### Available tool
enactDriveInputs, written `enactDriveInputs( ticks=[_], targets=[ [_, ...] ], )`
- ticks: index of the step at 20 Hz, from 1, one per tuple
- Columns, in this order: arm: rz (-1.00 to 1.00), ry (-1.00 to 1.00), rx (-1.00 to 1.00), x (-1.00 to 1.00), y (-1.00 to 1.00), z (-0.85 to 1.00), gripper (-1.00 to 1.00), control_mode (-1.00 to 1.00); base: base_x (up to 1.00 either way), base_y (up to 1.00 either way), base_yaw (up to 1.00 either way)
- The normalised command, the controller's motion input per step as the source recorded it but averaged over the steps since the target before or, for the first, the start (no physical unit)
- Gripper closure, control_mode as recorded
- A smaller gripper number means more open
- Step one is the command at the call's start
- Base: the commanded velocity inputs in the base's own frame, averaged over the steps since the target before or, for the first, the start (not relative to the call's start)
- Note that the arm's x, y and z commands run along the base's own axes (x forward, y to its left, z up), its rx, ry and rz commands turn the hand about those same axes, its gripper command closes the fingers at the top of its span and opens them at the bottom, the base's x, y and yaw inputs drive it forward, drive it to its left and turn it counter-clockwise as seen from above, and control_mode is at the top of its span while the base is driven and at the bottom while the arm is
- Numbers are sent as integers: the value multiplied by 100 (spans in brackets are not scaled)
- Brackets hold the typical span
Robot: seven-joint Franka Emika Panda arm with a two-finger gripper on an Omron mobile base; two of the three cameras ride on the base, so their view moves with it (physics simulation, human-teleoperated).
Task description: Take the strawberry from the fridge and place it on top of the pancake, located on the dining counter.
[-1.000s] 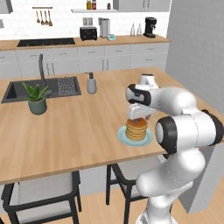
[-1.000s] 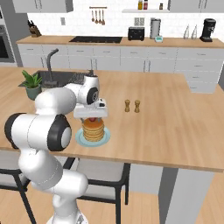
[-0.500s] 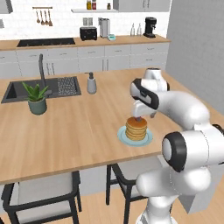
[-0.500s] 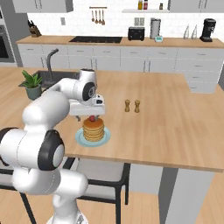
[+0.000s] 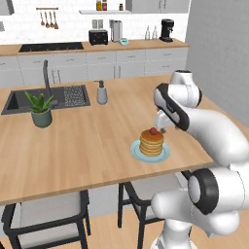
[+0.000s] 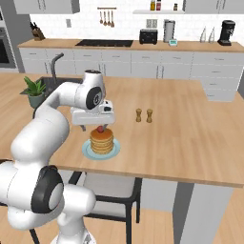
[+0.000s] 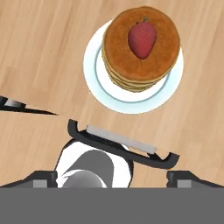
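You see the strawberry (image 7: 142, 39) lying on top of the pancake (image 7: 141, 47), pancake on its pale plate (image 7: 98, 83) on the dining counter (image 5: 82, 141), your gripper (image 6: 92, 127) just above them, jaws wide apart, holding nothing.

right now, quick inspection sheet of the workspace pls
surface: dining counter, light wood.
job's things: strawberry lies on the pancake, on its pale plate.
clutter: potted plant, soap dispenser, two shakers, sink.
grippers: gripper open, above the stack, apart from the fruit.
cables: nothing seen.
surroundings: stool below; toaster and coffee machine on the back counter.
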Motion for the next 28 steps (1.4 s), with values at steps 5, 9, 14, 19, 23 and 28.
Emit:
enactDriveInputs(
  ticks=[5, 9, 14, 19, 23, 28],
  targets=[
    [0, -2, 0, -16, -9, 17, -100, -100, 0, 0, 0],
    [0, -5, 0, -2, 0, 0, -100, -100, 0, 0, 0],
    [0, -3, 0, -3, 0, 0, -100, -100, 0, 0, 0],
    [0, 0, 0, 0, 0, 0, -100, -100, 0, 0, 0],
    [0, 0, 0, -1, 0, 0, -100, -100, 0, 0, 0],
    [0, 0, 0, -5, 0, 0, -100, -100, 0, 0, 0]
  ],
)
